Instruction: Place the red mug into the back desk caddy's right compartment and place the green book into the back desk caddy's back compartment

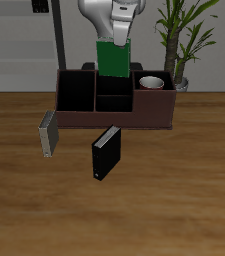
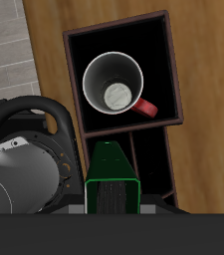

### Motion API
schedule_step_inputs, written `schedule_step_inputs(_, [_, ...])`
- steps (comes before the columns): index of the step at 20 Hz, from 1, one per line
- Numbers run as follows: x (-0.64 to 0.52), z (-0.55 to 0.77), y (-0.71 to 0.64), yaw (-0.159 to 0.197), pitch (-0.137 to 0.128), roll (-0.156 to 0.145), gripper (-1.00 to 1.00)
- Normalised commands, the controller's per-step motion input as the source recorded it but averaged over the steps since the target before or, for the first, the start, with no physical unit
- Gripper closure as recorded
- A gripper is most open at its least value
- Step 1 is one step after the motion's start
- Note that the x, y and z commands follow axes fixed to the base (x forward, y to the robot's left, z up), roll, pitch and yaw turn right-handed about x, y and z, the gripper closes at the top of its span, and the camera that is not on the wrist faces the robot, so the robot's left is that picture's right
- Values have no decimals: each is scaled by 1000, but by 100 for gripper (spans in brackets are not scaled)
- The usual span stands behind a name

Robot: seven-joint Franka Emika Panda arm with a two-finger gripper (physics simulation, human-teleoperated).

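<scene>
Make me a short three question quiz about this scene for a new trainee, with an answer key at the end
1. True or false: the red mug stands inside the back desk caddy.
2. What does the gripper hold?
A. black book
B. green book
C. grey-white book
3. Fill in: the black book lies on the ____, in front of the caddy.

Key:
1. True, in the right compartment.
2. B, the green book, held above the caddy's middle.
3. Table.
</scene>
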Motion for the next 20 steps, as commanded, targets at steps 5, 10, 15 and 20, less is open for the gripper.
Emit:
schedule_step_inputs(5, [-67, -107, 44, 1, 33, 5, 100])
schedule_step_inputs(10, [90, -151, -20, 24, 26, -9, 100])
schedule_step_inputs(15, [15, -94, -85, 4, 22, -7, 100])
schedule_step_inputs(20, [44, -124, -61, 15, 27, -16, 100])
